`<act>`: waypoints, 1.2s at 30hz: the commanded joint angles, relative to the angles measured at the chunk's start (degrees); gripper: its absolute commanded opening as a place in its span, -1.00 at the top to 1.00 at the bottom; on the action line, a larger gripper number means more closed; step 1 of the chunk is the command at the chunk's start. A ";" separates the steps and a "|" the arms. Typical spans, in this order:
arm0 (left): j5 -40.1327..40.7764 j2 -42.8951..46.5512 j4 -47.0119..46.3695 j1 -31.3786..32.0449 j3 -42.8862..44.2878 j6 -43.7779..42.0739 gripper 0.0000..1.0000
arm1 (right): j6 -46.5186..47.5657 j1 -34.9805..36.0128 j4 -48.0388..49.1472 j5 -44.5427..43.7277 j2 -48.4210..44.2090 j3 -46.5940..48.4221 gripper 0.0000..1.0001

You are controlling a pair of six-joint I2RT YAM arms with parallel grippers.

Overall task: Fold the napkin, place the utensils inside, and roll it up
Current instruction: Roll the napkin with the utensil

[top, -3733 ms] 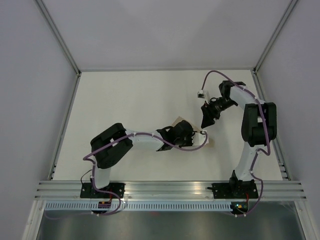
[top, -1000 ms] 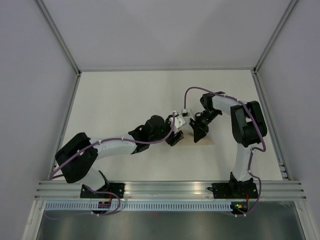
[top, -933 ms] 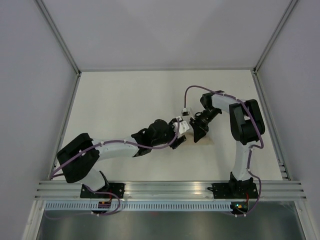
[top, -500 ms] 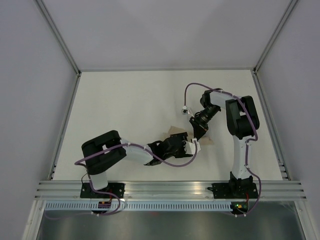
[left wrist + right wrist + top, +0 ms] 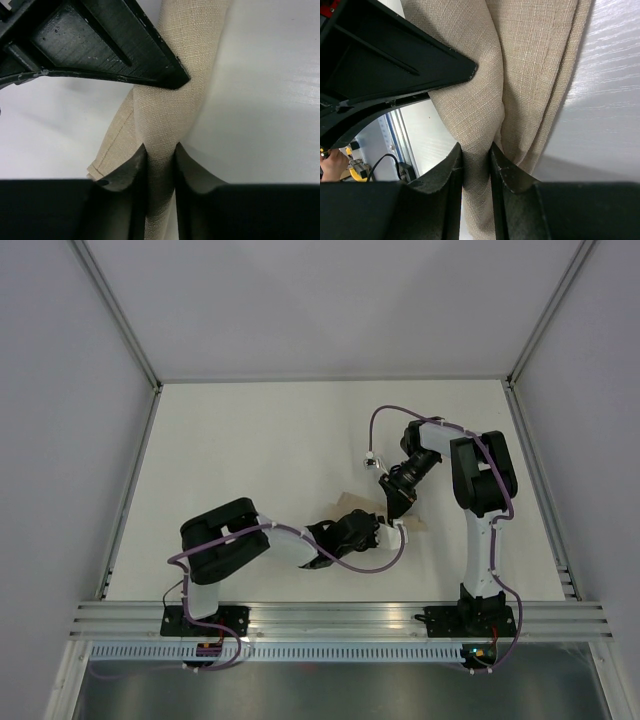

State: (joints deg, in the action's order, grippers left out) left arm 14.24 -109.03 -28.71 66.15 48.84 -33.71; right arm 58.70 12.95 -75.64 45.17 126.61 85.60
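The tan napkin is bunched into a narrow roll on the white table, mostly hidden under both grippers in the top view. My left gripper is shut on one end of it; in the left wrist view the cloth runs up from between my jaws. My right gripper is shut on the roll from the far side; in the right wrist view the folds are pinched between the jaws. The two grippers almost touch. The fork is hidden.
The white table is walled at the back and both sides by grey panels with metal frame posts. An aluminium rail runs along the near edge by the arm bases. The right arm's purple cable loops above the grippers.
My left arm has folded in, its elbow swinging right and its gripper moving right and nearer onto the napkin's end. The right gripper has shifted slightly and stays on the napkin.
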 commanded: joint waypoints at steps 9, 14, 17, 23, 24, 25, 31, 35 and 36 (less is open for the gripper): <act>-13.00 -1.36 15.35 -0.93 5.13 3.92 0.85 | 0.46 -0.20 7.08 -2.90 -1.18 -0.52 -0.31; -18.44 -0.66 18.95 -2.34 6.44 5.50 0.87 | -2.79 -1.35 10.24 -2.28 -6.28 -1.14 -0.50; -21.26 -0.57 21.67 -3.39 7.41 6.55 0.88 | -4.47 -3.36 11.21 -0.61 -8.83 -0.96 -0.50; -27.93 -2.06 28.17 -6.12 11.00 9.36 0.87 | -6.22 -10.21 13.32 4.39 -14.19 -1.66 -0.50; -28.56 -2.41 28.36 -6.82 11.62 9.89 0.87 | -6.40 -11.18 13.84 5.19 -15.85 -2.19 -0.50; -29.35 -3.20 31.49 -7.35 12.76 10.07 0.87 | -6.31 -12.06 14.89 5.63 -16.65 -3.15 -0.50; -40.31 -7.32 39.15 -12.35 18.64 13.67 0.83 | -6.40 -18.04 23.24 7.39 -26.75 -12.29 -0.50; -46.22 -10.32 43.82 -15.52 22.78 15.87 0.79 | -6.58 -18.58 31.32 5.99 -35.80 -21.42 -0.51; -47.19 -10.84 44.70 -16.48 23.57 16.22 0.78 | -6.75 -18.49 32.99 5.72 -39.90 -25.27 -0.54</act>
State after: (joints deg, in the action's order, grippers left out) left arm -24.82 -114.69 5.04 51.29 71.59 -22.11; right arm 51.37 -5.96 -51.16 48.21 94.52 66.11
